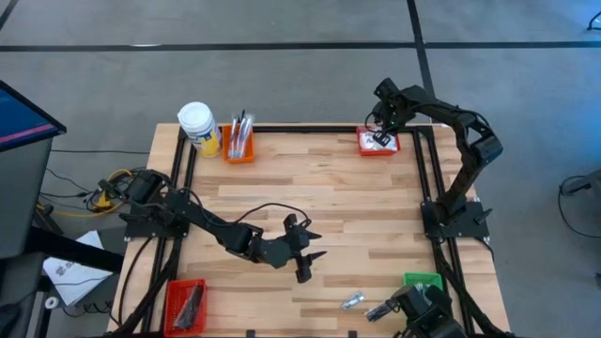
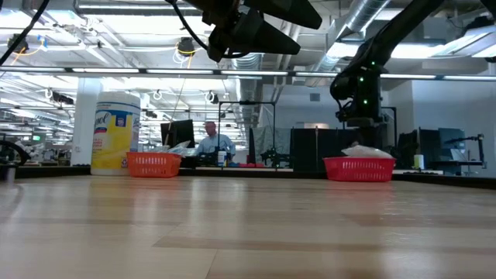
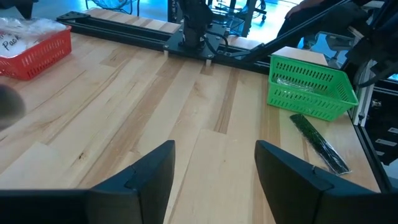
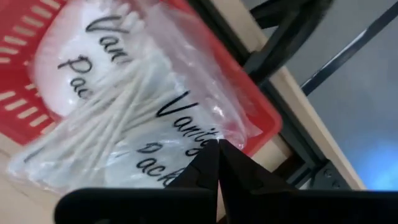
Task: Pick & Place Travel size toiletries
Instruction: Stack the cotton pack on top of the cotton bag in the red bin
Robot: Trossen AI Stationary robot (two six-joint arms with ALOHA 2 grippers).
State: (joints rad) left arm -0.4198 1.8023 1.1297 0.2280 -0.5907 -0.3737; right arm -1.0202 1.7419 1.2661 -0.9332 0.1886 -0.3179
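- Hovering my left gripper [image 1: 308, 252] above bare mid-table, fingers half open and empty, I am aiming for the silvery sachet [image 1: 352, 301] near the green bin [image 1: 423, 281]
- I am holding my right gripper [image 1: 380, 132], pinched shut and empty, over the vanity packets [image 4: 124, 106] in the red bin [image 1: 377, 144]
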